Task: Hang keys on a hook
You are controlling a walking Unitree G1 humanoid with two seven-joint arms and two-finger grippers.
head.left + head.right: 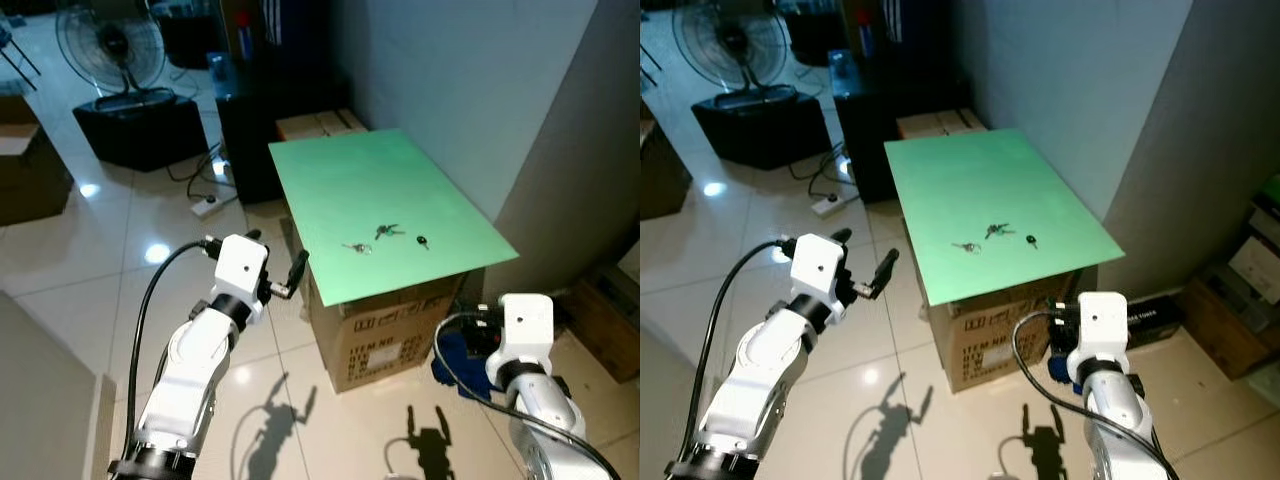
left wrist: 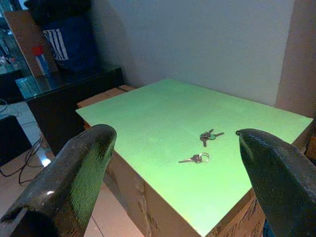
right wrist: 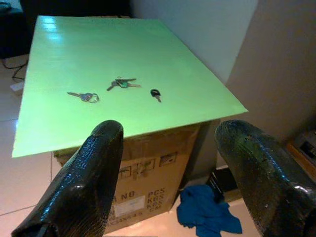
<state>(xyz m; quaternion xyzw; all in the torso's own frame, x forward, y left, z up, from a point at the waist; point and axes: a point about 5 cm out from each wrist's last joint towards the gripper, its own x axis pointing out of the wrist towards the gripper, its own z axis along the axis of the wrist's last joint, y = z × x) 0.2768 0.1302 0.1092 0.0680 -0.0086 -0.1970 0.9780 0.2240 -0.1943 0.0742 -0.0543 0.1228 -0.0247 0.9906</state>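
Seen from above: green worktop (image 1: 340, 180) laid on a cardboard box (image 1: 385, 335), set in a corner against a pale wall. Three sets of keys near its front edge: a small silver key on a ring (image 1: 357, 248) to the robot's left, a bunched set of keys (image 1: 386, 231) in the middle, a single black-headed key (image 1: 422, 241) to the right, all lying flat and apart from each other. Left gripper (image 1: 278, 270) raised just short of the worktop's left front corner, fingers (image 2: 74, 173) spread wide, holding nothing. Right gripper (image 3: 177, 173) raised beside the box's right front, fingers likewise apart and empty. No hook identifiable anywhere. Blue cloth (image 3: 205, 210) on the tiled floor by the box.

Likely step: approach, before any pick-up. Next move probably calls for reaching over the worktop edge, lowering onto one set, and closing on it.
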